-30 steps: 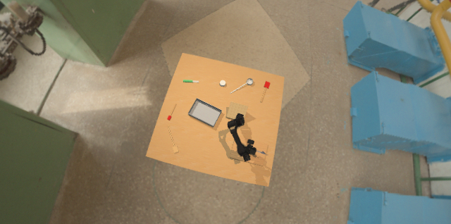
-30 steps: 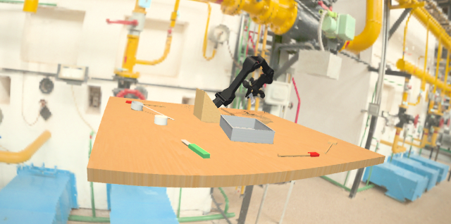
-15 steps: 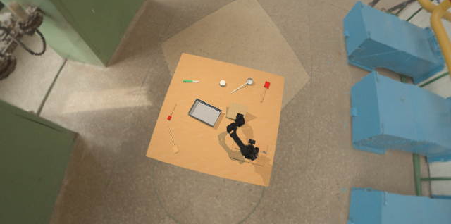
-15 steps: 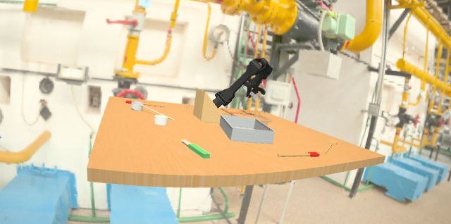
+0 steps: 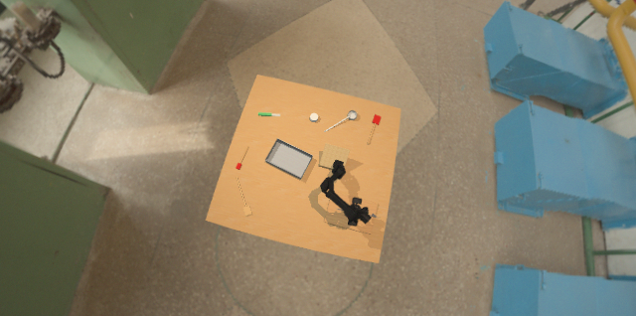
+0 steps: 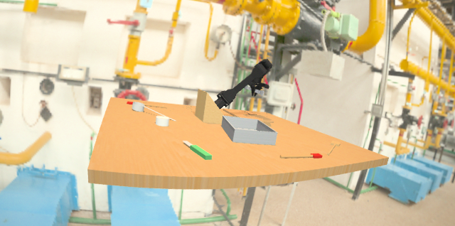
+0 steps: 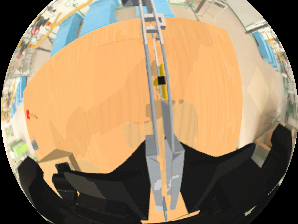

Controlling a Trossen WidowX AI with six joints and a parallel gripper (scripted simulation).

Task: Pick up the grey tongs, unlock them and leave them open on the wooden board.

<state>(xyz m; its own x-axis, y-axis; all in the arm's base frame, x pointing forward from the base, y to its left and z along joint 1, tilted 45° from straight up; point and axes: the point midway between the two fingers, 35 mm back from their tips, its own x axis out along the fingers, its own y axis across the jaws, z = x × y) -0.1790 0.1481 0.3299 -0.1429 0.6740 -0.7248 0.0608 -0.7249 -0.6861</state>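
My gripper is shut on the grey tongs. It holds them in the air over the near right part of the table, right of the roasting tin. In the wrist view the tongs run long and narrow away from the fingers over the table top, their two arms close together, with a small yellow and black piece partway along. The tin is empty. The wooden board sits just right of the tin, beside the arm's base. The tongs are too thin to make out in the top and exterior views.
On the orange table lie a green marker, a white cylinder, a metal ladle, a red spatula, a red-tipped tool and a wooden spatula.
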